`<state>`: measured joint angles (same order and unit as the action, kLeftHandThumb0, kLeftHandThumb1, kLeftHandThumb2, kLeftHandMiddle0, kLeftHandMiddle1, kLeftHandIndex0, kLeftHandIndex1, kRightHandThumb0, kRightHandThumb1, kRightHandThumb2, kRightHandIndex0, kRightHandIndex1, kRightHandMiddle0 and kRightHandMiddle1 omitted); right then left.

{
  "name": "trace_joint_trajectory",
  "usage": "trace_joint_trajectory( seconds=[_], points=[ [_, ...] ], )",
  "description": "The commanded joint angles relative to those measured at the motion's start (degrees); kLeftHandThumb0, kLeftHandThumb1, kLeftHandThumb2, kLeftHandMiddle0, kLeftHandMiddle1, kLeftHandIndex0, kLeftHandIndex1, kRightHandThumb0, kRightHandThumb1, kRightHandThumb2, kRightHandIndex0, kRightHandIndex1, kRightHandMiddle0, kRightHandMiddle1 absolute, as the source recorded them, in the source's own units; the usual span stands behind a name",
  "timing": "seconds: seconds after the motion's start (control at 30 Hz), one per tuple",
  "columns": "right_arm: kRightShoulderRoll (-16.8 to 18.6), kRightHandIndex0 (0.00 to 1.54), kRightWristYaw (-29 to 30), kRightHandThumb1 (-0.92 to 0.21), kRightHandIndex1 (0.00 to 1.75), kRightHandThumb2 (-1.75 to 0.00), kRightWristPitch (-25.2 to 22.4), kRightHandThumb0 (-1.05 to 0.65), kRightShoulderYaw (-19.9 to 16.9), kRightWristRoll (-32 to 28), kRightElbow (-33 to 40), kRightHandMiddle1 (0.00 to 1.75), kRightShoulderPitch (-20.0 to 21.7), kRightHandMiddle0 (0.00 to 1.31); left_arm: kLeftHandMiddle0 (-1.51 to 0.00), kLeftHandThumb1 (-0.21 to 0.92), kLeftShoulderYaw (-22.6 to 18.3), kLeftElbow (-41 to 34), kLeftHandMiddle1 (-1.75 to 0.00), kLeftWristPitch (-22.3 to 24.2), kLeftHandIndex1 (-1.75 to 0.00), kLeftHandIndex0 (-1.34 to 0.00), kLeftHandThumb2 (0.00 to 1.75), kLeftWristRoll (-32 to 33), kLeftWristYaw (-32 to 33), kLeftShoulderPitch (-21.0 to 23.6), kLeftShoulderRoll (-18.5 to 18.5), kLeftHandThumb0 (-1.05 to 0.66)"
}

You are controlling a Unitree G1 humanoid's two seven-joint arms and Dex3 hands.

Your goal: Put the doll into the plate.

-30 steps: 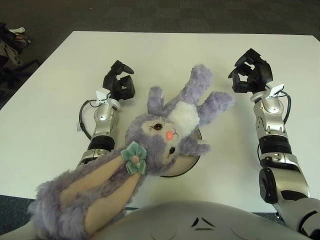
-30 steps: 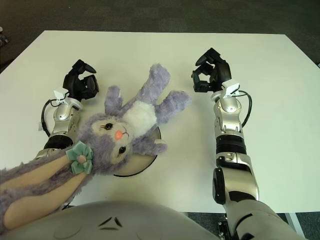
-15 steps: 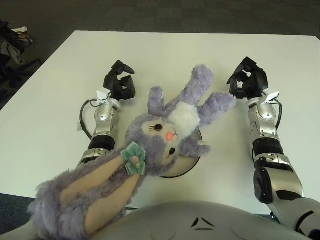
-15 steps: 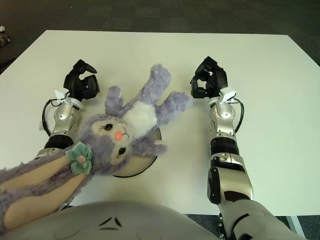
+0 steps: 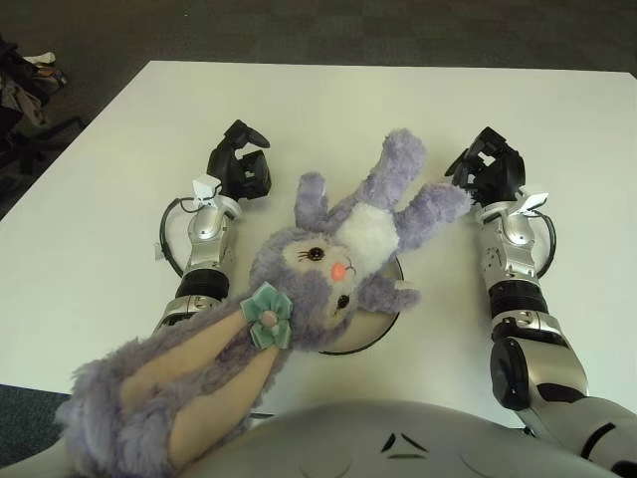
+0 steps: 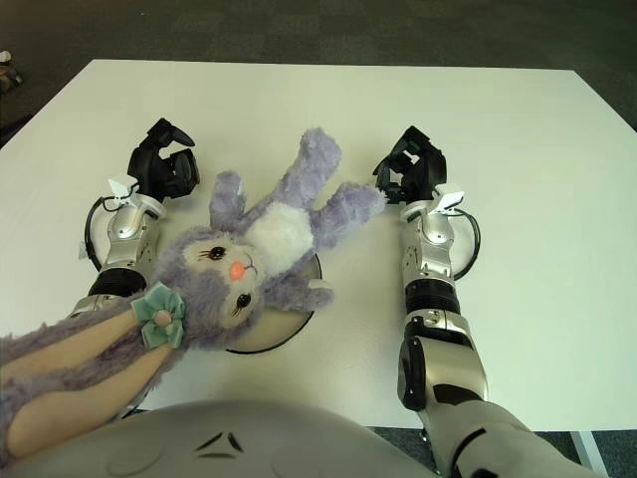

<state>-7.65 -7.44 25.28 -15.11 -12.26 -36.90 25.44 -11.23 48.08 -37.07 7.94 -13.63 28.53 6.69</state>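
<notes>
A purple plush bunny doll [image 5: 338, 249] lies face up across a round plate [image 5: 375, 332] in the middle of the white table. Its body and head cover most of the plate. Its long ears with a green bow [image 5: 267, 314] stretch toward me at the lower left. One purple limb [image 5: 433, 206] reaches out to the right. My right hand [image 5: 485, 171] sits just beyond that limb's tip, fingers nearly closed and holding nothing. My left hand [image 5: 239, 164] shows to the left of the doll, fingers relaxed and empty.
The white table [image 5: 328, 100] extends behind the doll to a far edge, with dark carpet beyond. Some dark clutter [image 5: 25, 75] lies on the floor off the table's left corner. My torso [image 5: 398, 443] fills the bottom of the view.
My right hand has moved left and slightly toward me, ending right by the doll's outstretched limb. The doll, the plate and my left hand have stayed in place.
</notes>
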Motion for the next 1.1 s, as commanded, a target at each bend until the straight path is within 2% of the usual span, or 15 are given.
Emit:
trace_joint_trajectory(
  seconds=[0.0,0.37,0.67,1.07],
  points=[
    [1.2,0.94,1.0,0.15,1.49,-1.75,-0.5,-0.01,-0.2,-0.3,-0.2,1.75,-0.9,0.85,-1.05,0.44,-0.4,2.6,-1.75,0.3,-1.75,-0.51,1.16,1.0,-0.1,-5.8,-1.7,-0.44],
    [3.4,0.97,3.5,0.13,1.51,-1.73,-0.6,-0.01,-0.1,0.1,-1.1,1.75,-2.5,0.78,-1.08,0.46,0.0,1.4,-1.75,1.1,-1.75,-0.50,1.14,0.5,0.8,-6.1,-2.3,-0.43],
    [2.9,0.98,3.8,0.13,1.55,-1.75,0.1,-0.01,-0.3,1.0,-7.4,1.75,-2.2,0.75,-1.08,0.44,0.2,1.9,-1.75,1.6,-1.75,-0.51,1.16,0.1,0.9,-6.0,-2.3,-0.44],
    [3.4,0.95,6.3,0.11,1.62,-1.75,-1.0,-0.01,-0.4,2.1,-8.2,1.75,-2.4,0.72,-1.10,0.43,0.2,1.6,-1.75,2.2,-1.75,-0.52,1.17,0.3,-0.2,-6.5,-2.1,-0.44]
  ],
)
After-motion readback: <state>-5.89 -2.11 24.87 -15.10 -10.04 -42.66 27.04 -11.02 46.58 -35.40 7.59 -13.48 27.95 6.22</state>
